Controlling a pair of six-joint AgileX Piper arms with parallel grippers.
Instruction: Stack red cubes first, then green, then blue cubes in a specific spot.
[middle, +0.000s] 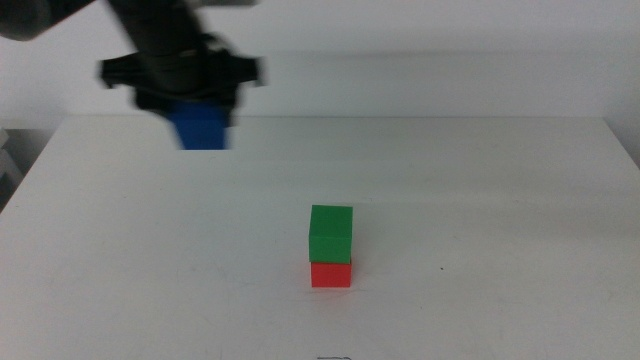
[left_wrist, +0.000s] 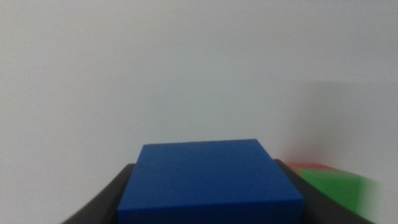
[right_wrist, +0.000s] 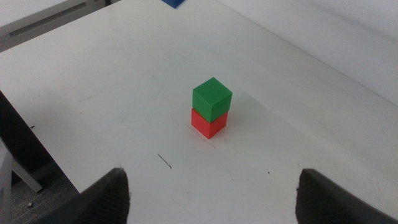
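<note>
My left gripper (middle: 200, 105) is shut on the dark blue cube (middle: 203, 126) and holds it in the air over the table's far left part, well apart from the stack. In the left wrist view the blue cube (left_wrist: 208, 180) fills the space between the jaws. The green cube (middle: 331, 233) sits squarely on the red cube (middle: 331, 274) on the white tabletop, near the middle and towards the front. The stack also shows in the right wrist view, green (right_wrist: 212, 98) on red (right_wrist: 208, 123). My right gripper (right_wrist: 212, 186) is open and empty, back from the stack and out of the middle view.
The white table (middle: 480, 180) carries only the stack. Its edge (right_wrist: 43, 146) runs well away from the stack in the right wrist view, with floor below. A white wall stands behind the table.
</note>
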